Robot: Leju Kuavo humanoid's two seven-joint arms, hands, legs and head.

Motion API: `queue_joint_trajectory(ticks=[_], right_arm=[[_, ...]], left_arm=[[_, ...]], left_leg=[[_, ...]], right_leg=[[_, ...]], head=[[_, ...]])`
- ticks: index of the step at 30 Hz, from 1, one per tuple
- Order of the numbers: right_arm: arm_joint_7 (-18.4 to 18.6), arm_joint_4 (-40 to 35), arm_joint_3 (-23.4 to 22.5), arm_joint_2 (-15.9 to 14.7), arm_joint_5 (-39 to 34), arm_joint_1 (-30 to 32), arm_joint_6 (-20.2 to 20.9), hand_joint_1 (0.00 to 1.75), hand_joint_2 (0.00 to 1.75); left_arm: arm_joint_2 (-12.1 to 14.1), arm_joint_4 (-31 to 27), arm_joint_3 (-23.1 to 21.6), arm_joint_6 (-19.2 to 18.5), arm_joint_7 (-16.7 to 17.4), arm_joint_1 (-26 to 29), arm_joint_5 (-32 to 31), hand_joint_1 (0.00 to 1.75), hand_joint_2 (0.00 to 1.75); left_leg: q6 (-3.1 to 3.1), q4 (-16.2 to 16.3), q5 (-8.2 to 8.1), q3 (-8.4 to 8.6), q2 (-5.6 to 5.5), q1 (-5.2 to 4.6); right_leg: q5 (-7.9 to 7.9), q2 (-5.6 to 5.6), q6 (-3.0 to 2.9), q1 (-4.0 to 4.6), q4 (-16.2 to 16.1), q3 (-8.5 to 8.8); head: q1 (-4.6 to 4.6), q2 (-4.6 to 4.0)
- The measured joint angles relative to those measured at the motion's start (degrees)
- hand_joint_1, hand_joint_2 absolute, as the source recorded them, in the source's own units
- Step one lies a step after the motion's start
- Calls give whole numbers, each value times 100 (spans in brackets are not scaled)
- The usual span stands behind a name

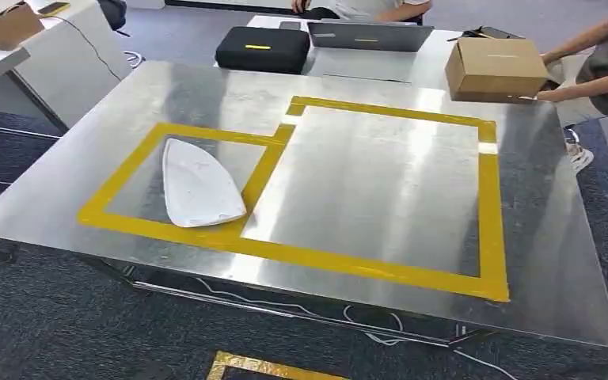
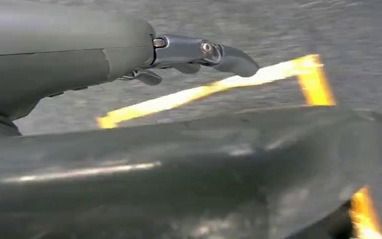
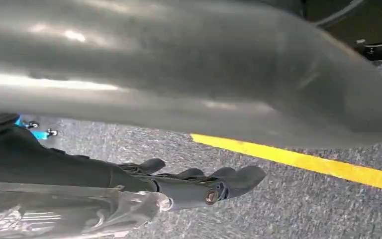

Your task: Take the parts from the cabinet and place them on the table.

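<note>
A flat white part (image 1: 199, 184), shaped like an iron's sole, lies inside the smaller yellow-taped rectangle on the left of the steel table (image 1: 538, 261). A larger taped rectangle (image 1: 487, 198) adjoins it on the right. My left hand (image 2: 184, 54) hangs above grey carpet with yellow floor tape, fingers stretched out and holding nothing. My right hand (image 3: 199, 185) also hangs over the carpet beside a yellow line, fingers loosely extended and empty.
At the table's far right corner a person's hands hold a cardboard box (image 1: 495, 69). A black case (image 1: 263, 49) and a laptop (image 1: 368, 36) sit on a desk behind it. Cables run under the table, and yellow tape (image 1: 261, 368) marks the floor near me.
</note>
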Motion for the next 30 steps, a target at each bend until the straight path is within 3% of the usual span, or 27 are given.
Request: queue_joint_trajectory(ticks=[3,4,5,7,8,9,10,11,13,14,15,17,19,21,22,23,25,26,27,28,29,30], right_arm=[[-201,127,-280,0,316,-136,126,0,0],[-286,207,-386,-13,308,-175,31,0,0],[-332,289,-430,-13,297,-204,-60,0,0],[-347,413,-483,-15,231,-247,-191,0,0],[-328,466,-513,-17,209,-263,-217,0,0],[-284,511,-537,-20,194,-273,-239,0,0],[-249,542,-553,-20,183,-274,-247,0,0],[-242,564,-559,-20,179,-281,-250,0,0],[-240,590,-564,-26,166,-308,-256,0,0],[-260,597,-564,-24,166,-337,-254,0,0],[-315,603,-564,-22,166,-346,-217,0,0],[-446,594,-564,-22,185,-354,-134,0,0],[-478,590,-564,-22,196,-354,-92,0,0],[-487,577,-564,-22,198,-358,-86,0,0],[-492,575,-564,-22,205,-358,-77,0,0],[-492,568,-564,-22,235,-357,-59,0,0],[-489,559,-564,-22,255,-357,-33,0,0],[-452,559,-566,-22,246,-359,-29,0,0],[-408,559,-566,-22,227,-360,-31,0,0],[-346,559,-566,-22,183,-360,-53,0,0],[-304,559,-566,-22,146,-362,-75,0,0],[-253,553,-566,-22,124,-362,-90,0,0]], left_arm=[[50,210,-933,536,-163,21,191,0,0],[39,292,-1174,614,-271,-13,325,0,0],[37,347,-1311,625,-316,-58,403,0,0],[13,433,-1519,638,-348,-79,585,0,0],[9,474,-1573,594,-348,-81,720,0,0],[6,518,-1573,535,-348,-91,867,0,0],[6,544,-1571,491,-346,-94,953,0,0],[6,561,-1571,478,-346,-97,979,0,0],[4,592,-1571,428,-346,-102,1013,0,0],[15,594,-1569,339,-342,-103,1060,0,0],[24,599,-1558,253,-342,-96,1111,0,0],[35,614,-1531,43,-379,-104,1209,0,0],[52,624,-1505,-51,-394,-79,1244,0,0],[63,634,-1488,-84,-397,-84,1251,0,0],[65,636,-1486,-103,-397,-95,1251,0,0],[70,638,-1477,-119,-381,-104,1251,0,0],[72,638,-1424,-123,-338,-106,1288,0,0],[72,638,-1394,-125,-318,-106,1325,0,0],[70,636,-1370,-129,-281,-113,1369,0,0],[68,636,-1330,-147,-265,-125,1397,0,0],[63,636,-1284,-175,-254,-144,1424,0,0],[54,636,-1241,-202,-252,-172,1423,0,0]], left_leg=[[69,-24,47,7,-2,-15],[94,-97,96,26,2,43],[107,-106,106,25,3,54],[110,-105,110,17,10,68],[105,-104,120,1,21,70],[88,-104,140,-21,25,78],[69,-103,162,-45,25,93],[40,-101,188,-71,22,113],[-43,-90,249,-123,3,171],[-99,-70,283,-142,2,171],[-146,-83,320,-136,-11,171],[-221,-91,406,-139,-15,172],[-304,-135,487,-163,-20,205],[-310,228,-130,-297,-6,198],[-315,741,-566,-445,-6,183],[-316,1227,-854,-567,-5,181],[-294,1769,-990,-606,-5,168],[-271,1711,-872,-462,-5,155],[-239,1422,-695,-210,-6,142],[-205,929,-530,154,-6,133],[-173,409,-471,537,-6,123],[-151,-2,-522,886,-10,100]], right_leg=[[34,-3,65,-19,-22,42],[-34,-10,85,-15,22,30],[-226,-13,101,-3,186,-19],[-753,-15,150,-28,993,-317],[-947,-16,166,-40,1401,-475],[-1039,-16,187,-52,1707,-575],[-957,-17,202,-60,1676,-523],[-771,-17,217,-68,1396,-332],[-333,-22,275,-114,314,291],[-351,-22,324,-151,-159,539],[-194,44,208,-86,-37,493],[-223,57,90,-72,-10,372],[-140,34,-45,-72,-9,273],[-20,13,-147,-67,-8,153],[51,6,-165,-54,-6,88],[116,-4,-179,-34,-2,8],[231,-14,-184,-6,7,-149],[280,-18,-179,2,7,-224],[329,-17,-166,9,8,-286],[375,-14,-148,10,8,-334],[411,-11,-120,10,9,-362],[441,-8,-84,39,25,-388]], head=[[-7,0],[-9,0],[15,0],[44,0],[46,0],[44,0],[44,0],[46,0],[46,0],[57,0],[44,0],[24,0],[24,0],[2,0],[-26,0],[-35,0],[-37,0],[-31,0],[-37,0],[-35,0],[-33,0],[-44,0]])
